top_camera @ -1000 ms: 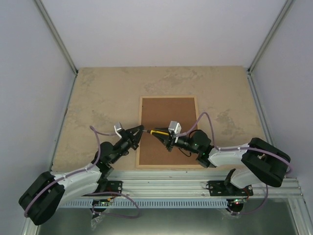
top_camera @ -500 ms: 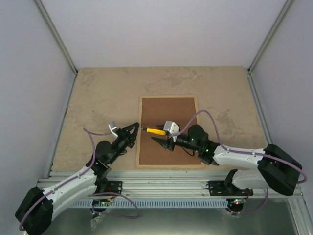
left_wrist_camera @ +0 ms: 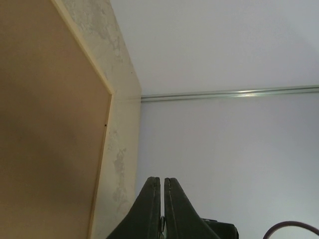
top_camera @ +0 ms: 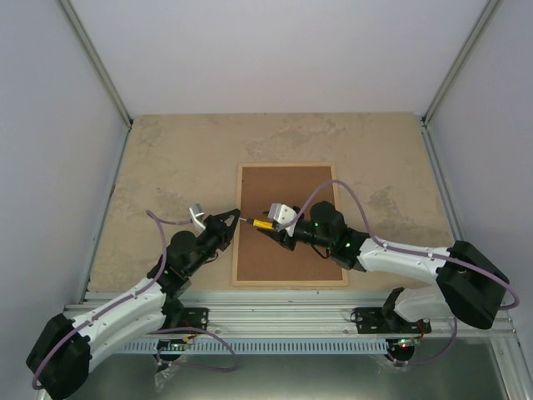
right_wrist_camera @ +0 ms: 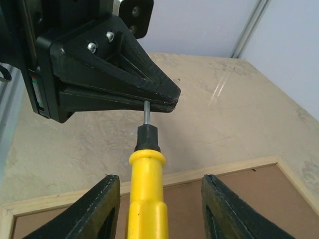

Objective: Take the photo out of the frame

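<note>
Pale wood frame (top_camera: 335,225) lies face-down on beige desk (top_camera: 166,167), brown backing up; photo hidden beneath. Left gripper (top_camera: 236,216) jaws pinch yellow-handled screwdriver (right_wrist_camera: 146,199) shaft; right gripper (top_camera: 263,227) jaws spread w/ handle between

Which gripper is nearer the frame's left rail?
Left. The left gripper sits right at the frame rail; the right gripper is further inside, over the backing board.

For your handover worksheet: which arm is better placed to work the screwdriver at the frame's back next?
Probably the right: its pincer is closing around the yellow handle. The left pincer is shut on the screwdriver shaft, beside the frame edge.
</note>
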Tool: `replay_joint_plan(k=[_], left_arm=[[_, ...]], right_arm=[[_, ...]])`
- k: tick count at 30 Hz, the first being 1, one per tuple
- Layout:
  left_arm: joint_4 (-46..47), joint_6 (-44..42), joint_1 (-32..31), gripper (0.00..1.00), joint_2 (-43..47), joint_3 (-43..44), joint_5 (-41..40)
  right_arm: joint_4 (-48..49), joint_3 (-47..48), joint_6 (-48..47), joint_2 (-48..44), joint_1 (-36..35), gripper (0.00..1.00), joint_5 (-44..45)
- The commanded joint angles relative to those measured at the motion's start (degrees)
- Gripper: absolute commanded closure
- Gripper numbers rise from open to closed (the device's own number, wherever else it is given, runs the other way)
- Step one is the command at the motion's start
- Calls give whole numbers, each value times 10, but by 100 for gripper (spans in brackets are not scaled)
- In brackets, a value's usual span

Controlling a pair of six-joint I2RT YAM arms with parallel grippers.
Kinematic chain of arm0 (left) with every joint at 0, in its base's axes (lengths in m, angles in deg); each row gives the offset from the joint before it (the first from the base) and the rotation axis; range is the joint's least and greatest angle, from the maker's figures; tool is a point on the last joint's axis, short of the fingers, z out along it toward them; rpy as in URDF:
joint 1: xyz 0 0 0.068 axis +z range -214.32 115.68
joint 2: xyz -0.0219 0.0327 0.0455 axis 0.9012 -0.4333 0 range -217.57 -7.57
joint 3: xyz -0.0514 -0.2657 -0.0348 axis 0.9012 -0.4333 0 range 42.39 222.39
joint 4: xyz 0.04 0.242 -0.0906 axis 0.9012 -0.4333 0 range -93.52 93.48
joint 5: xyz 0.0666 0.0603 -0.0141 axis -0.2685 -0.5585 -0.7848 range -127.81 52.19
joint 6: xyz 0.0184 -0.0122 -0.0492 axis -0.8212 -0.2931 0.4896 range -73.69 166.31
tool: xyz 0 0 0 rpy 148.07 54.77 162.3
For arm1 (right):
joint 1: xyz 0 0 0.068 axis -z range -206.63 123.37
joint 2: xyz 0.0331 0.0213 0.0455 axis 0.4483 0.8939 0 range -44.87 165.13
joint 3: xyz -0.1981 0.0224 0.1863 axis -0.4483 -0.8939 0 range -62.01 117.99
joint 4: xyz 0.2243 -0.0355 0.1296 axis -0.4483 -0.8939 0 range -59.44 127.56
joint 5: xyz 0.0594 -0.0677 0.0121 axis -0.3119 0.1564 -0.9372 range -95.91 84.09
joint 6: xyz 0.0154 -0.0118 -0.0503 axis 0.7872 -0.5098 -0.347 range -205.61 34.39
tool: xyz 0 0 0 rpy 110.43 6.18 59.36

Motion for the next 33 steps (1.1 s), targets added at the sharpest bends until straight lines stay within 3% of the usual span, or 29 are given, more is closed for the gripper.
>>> replay_joint_plan(k=[1, 12, 15, 19, 22, 26, 33], left_arm=[[-4, -17, 2, 100, -1, 15, 11], [-12, -21, 2, 100, -3, 12, 0], [-37, -41, 3, 93, -1, 19, -13], [-125, -118, 7, 74, -6, 61, -45], [-204, -210, 10, 70, -26, 100, -95], [-284, -308, 23, 64, -91, 152, -152], [-317, -431, 55, 49, -265, 236, -161]], right_arm=[[-12, 21, -15, 22, 6, 57, -19], [-12, 23, -9, 33, 29, 99, -51], [-31, 30, -14, 35, 41, 99, -67], [-55, 39, -27, 41, 56, 100, -78], [-68, 44, -33, 46, 76, 100, -90], [-97, 60, -36, 59, 114, 100, -102], [-79, 51, -22, 73, 146, 100, -79]])
